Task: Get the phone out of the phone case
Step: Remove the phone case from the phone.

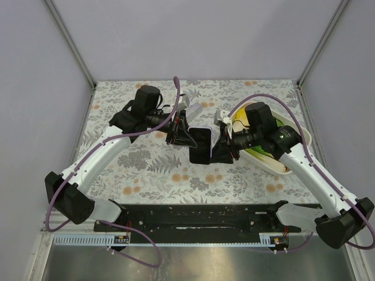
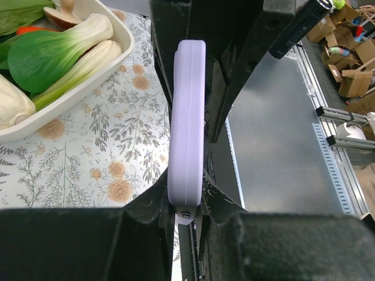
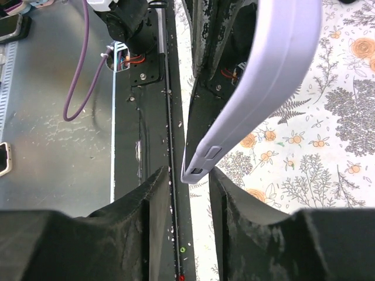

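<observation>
A phone (image 1: 201, 146) with a dark screen sits in a lavender case and is held above the middle of the table between both arms. My left gripper (image 1: 180, 136) is shut on the case's edge; in the left wrist view the case (image 2: 187, 117) stands edge-on, pinched between my fingers (image 2: 153, 205). My right gripper (image 1: 225, 146) is at the phone's other side. In the right wrist view its jaws stand apart around the case's lower corner (image 3: 202, 164); the case (image 3: 275, 70) curves up and right, close to the right finger, with a gap to the left finger.
A cream tray (image 1: 275, 165) of toy vegetables lies under the right arm; it also shows in the left wrist view (image 2: 64, 111) with a bok choy (image 2: 53, 52). A black rail (image 1: 193, 218) runs along the table's near edge. The tablecloth is floral.
</observation>
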Available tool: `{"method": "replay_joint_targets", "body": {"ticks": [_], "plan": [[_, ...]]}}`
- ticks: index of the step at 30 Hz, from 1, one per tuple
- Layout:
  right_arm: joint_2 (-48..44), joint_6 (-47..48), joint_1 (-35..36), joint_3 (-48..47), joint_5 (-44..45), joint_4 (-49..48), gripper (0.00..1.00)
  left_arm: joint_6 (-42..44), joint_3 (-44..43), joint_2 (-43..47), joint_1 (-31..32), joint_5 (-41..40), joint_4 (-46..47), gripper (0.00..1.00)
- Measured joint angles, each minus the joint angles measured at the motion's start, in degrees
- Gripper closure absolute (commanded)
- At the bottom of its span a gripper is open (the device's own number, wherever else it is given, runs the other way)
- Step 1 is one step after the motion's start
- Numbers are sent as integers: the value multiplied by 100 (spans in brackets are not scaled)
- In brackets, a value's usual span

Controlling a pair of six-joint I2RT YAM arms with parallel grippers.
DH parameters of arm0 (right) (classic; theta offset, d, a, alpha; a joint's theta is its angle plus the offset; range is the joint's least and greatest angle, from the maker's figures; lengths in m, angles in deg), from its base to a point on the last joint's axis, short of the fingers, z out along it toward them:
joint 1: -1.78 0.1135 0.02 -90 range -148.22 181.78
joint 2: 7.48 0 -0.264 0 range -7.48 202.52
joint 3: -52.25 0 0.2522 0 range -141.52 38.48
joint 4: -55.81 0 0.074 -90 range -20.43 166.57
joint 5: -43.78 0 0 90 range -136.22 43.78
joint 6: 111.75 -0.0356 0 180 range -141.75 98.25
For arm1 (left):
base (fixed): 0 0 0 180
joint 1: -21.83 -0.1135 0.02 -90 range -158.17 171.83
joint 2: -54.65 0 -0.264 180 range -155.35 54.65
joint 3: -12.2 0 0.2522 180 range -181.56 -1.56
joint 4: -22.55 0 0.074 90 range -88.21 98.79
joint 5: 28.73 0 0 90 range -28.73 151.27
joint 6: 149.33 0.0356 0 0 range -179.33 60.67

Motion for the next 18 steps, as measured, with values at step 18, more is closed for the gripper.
{"method": "replay_joint_targets", "body": {"ticks": [18], "plan": [[103,-308,-50,354,-363,-476,89,-208,22,87,-2,-26,219,100]]}}
